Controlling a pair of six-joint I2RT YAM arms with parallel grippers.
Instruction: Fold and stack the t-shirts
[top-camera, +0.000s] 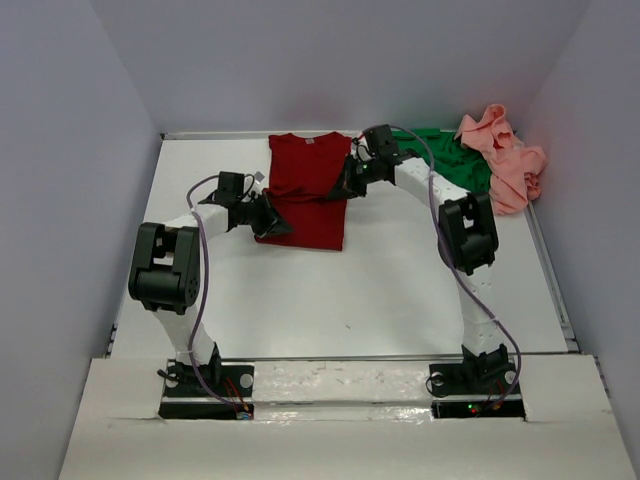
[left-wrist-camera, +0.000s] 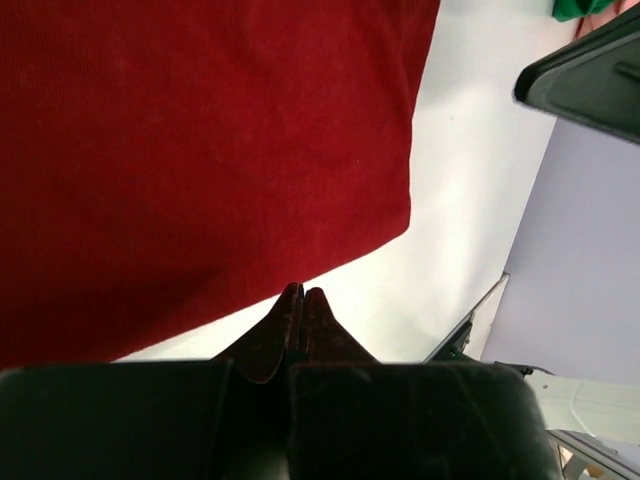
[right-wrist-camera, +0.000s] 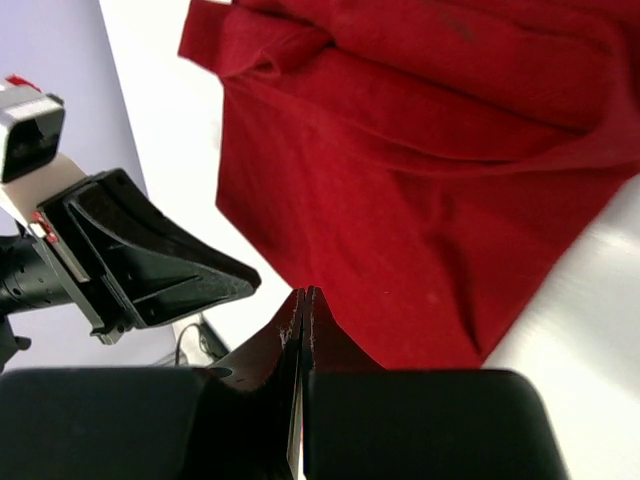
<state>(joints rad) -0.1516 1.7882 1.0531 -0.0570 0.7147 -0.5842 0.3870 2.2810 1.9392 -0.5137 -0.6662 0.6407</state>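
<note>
A dark red t-shirt (top-camera: 305, 190) lies flat at the back middle of the table, its sides folded in and its collar at the far end. My left gripper (top-camera: 276, 222) is at the shirt's near left edge. In the left wrist view its fingers (left-wrist-camera: 302, 292) are pressed together, tips just off the red cloth (left-wrist-camera: 200, 150), nothing showing between them. My right gripper (top-camera: 346, 186) is at the shirt's right edge. Its jaws (right-wrist-camera: 308, 293) are also shut beside the red cloth (right-wrist-camera: 420, 180). A bright green t-shirt (top-camera: 455, 160) and a salmon pink t-shirt (top-camera: 505, 160) lie crumpled at the back right.
Grey walls close in the white table (top-camera: 400, 280) on the left, back and right. The two crumpled shirts fill the back right corner against the wall. The left gripper's black body (right-wrist-camera: 140, 260) shows close to the right one across the red shirt.
</note>
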